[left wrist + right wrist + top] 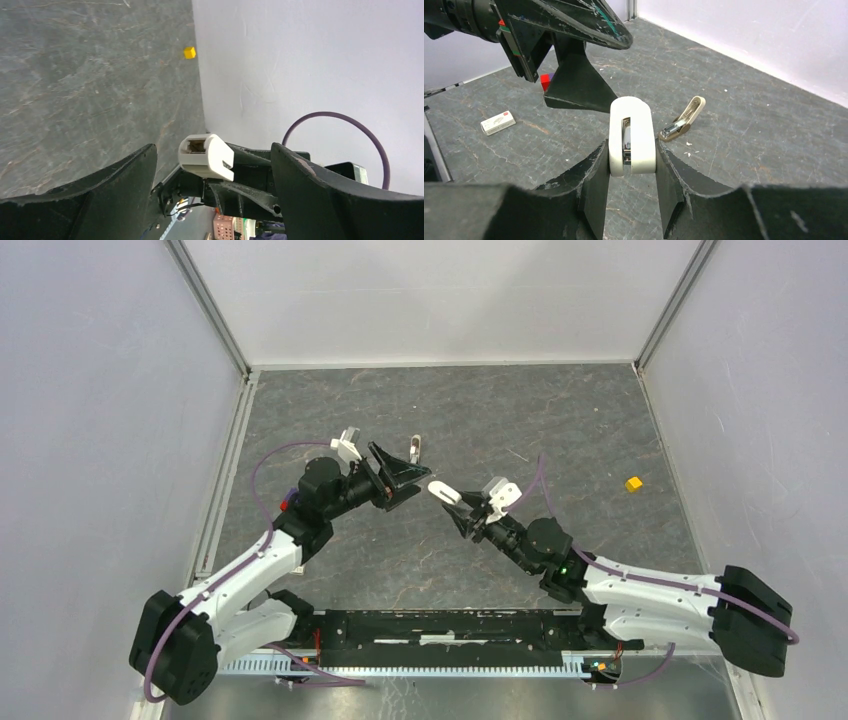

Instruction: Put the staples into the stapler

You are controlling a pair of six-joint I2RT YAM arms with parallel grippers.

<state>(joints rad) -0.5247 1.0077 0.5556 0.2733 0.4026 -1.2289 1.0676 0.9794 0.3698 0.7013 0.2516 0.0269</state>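
While the right tool (632, 167) clamps a white stapler (632, 135) above the worktop (500, 410), the left tool (405, 472) faces it, spread wide and empty. The staple box (498, 122) lies flat on the worktop near the left arm, apart from the stapler.

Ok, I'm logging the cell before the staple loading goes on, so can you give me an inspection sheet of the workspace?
Surface: dark grey scratched mat, small white flecks.
Job's things: small flat white staple box with red print, lying flat; white rounded plastic piece with metal channel, held off the mat; beige hinged piece with metal insert, lying open; which one is the stapler is unclear.
Clutter: small yellow cube, toward the right wall.
Grippers: left gripper open, empty; right gripper shut on that white piece.
Cables: purple cables looped along both arms.
Surroundings: plain white walls on three sides.
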